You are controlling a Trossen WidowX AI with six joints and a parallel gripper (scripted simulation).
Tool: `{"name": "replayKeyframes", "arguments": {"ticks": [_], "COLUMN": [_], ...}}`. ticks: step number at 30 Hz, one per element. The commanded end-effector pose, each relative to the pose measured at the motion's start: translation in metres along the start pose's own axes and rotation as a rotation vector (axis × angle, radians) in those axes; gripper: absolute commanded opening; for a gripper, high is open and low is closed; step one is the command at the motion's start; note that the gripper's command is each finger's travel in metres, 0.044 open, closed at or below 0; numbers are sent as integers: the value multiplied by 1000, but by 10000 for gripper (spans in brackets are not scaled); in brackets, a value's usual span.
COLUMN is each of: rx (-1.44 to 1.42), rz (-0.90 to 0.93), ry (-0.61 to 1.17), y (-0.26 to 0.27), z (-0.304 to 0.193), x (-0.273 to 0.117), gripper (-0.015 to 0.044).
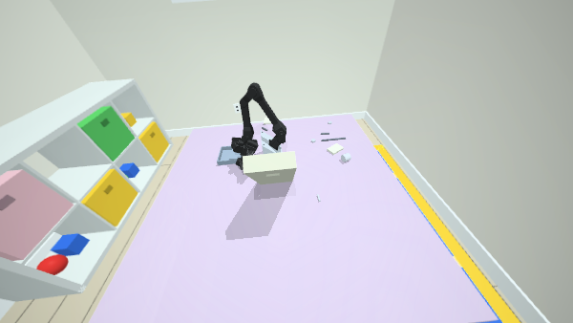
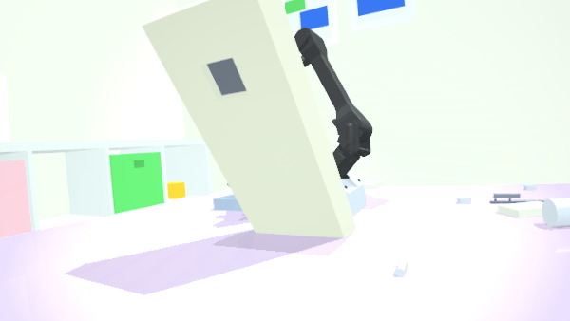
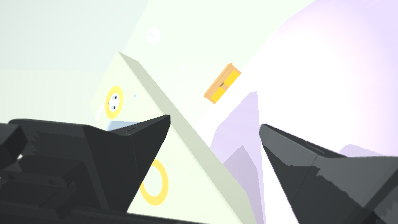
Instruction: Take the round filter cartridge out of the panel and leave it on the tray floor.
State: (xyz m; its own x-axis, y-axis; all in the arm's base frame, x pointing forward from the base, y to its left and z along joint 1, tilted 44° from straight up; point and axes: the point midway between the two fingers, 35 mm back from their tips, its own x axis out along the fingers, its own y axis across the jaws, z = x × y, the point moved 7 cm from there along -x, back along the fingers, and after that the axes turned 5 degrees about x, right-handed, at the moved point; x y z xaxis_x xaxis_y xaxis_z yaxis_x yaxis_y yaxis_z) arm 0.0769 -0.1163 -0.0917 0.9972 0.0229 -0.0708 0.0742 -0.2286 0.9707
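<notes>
The pale service panel [image 1: 269, 162] [image 2: 266, 142] [image 3: 122, 75] stands tilted, its back toward the top and exterior views. In the wrist view its face bears two yellow rings. The round cartridge [image 3: 114, 102], whitish with two dark slots, shows inside the upper ring. The lower ring [image 3: 163, 187] is partly hidden by a finger. My gripper [image 1: 240, 163] [image 3: 214, 123] is open, with nothing seen between its fingers, beside the panel's edge; the left finger overlaps the panel's face in the wrist view. The gripper is mostly hidden in the exterior view. The blue-grey tray [image 1: 229, 155] [image 2: 227, 203] lies beside the panel, partly hidden.
A white cylinder [image 1: 346, 157] [image 2: 562, 212], a cream block [image 1: 335, 149] [image 2: 520, 209], a dark bar [image 1: 332, 139] and a small white peg [image 1: 318, 198] [image 2: 401, 269] lie right of the panel. A cube shelf [image 1: 72, 186] stands at the left.
</notes>
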Motion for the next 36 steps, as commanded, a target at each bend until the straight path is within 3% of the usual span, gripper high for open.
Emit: {"name": "replayKeyframes", "arguments": {"ticks": [1, 10, 12, 23, 36], "rx": [0, 453, 361, 746, 1083], "rz": [-15, -284, -337, -500, -632], "ry": [12, 168, 177, 139, 40], "y": [0, 64, 71, 154, 241], "z": [1, 63, 63, 70, 37], "x": [1, 41, 47, 92, 127], "gripper": [374, 138, 90, 90, 90]}}
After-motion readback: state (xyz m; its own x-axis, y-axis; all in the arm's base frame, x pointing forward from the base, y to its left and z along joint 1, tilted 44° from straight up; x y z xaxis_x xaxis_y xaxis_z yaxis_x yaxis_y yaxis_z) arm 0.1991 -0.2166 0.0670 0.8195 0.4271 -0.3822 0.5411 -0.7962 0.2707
